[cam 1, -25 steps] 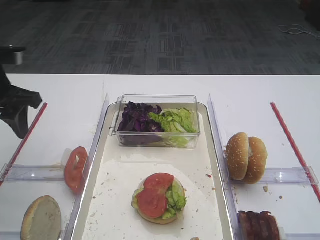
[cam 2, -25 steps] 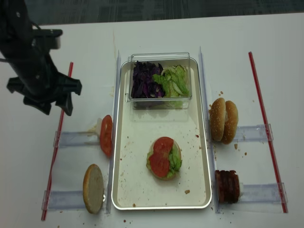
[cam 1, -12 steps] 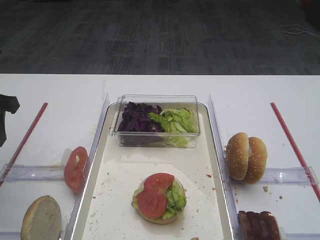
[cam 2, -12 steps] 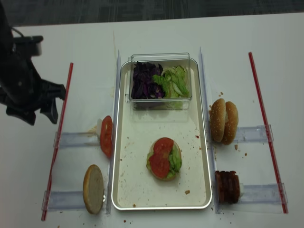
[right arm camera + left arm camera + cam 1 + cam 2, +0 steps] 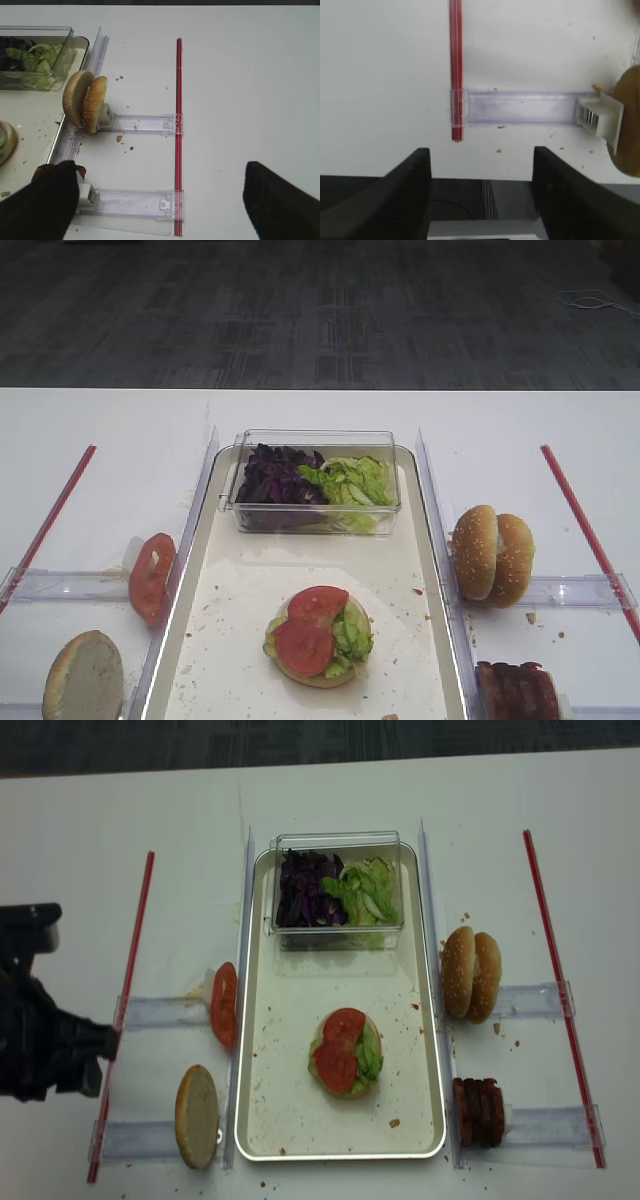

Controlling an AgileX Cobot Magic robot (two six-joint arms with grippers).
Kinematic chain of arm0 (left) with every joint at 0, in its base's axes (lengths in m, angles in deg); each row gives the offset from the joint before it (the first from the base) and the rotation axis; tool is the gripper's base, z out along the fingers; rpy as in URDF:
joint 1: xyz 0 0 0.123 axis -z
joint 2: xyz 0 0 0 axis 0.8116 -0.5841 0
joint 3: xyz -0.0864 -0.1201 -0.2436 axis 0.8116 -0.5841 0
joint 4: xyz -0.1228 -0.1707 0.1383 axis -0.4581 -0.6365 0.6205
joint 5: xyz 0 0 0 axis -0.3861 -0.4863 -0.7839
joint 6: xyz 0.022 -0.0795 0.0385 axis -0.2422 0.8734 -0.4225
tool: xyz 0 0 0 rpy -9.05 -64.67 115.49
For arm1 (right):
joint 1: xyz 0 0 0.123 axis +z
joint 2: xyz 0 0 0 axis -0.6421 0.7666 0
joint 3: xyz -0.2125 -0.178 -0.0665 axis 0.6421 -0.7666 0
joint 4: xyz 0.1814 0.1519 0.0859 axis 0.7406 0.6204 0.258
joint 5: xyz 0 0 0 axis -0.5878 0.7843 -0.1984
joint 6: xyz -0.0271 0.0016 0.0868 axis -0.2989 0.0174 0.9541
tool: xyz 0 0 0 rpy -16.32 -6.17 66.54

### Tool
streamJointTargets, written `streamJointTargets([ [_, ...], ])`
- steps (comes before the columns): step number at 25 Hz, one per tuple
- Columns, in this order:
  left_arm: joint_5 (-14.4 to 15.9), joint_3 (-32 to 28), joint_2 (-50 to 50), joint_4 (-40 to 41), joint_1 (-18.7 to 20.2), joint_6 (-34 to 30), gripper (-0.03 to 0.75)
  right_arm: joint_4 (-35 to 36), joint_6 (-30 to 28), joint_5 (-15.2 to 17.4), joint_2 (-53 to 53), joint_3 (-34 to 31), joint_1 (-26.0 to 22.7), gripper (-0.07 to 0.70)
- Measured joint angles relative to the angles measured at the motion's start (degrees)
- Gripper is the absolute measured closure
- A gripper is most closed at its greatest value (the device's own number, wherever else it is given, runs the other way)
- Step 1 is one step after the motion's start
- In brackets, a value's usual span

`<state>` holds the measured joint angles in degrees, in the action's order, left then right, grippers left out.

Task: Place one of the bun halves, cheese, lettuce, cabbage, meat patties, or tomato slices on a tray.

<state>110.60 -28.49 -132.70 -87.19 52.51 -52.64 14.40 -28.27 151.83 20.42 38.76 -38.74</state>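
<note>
Two tomato slices already on bun, tray lower middle. Spare slice upright left of tray: we judge soft, slippery; pinch edges. Left gripper spread, empty; right gripper likewise.

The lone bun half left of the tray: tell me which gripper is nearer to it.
Left. The left gripper hangs open just outboard of that bun half, which shows at its wrist view's right edge. The right gripper is farther off, held high.
</note>
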Motion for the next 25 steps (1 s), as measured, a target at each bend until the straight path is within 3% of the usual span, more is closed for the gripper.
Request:
streamJointTargets([
  [9,2.7,-11.1,21.1,0.0,0.0,0.1,0.277,0.0,0.0,0.0,0.0,0.0,0.0,-0.058],
  [25,1.8,-13.4,59.2,1.4,-0.1,0.1,0.277,0.0,-0.1,0.0,0.0,0.0,0.0,-0.058],
])
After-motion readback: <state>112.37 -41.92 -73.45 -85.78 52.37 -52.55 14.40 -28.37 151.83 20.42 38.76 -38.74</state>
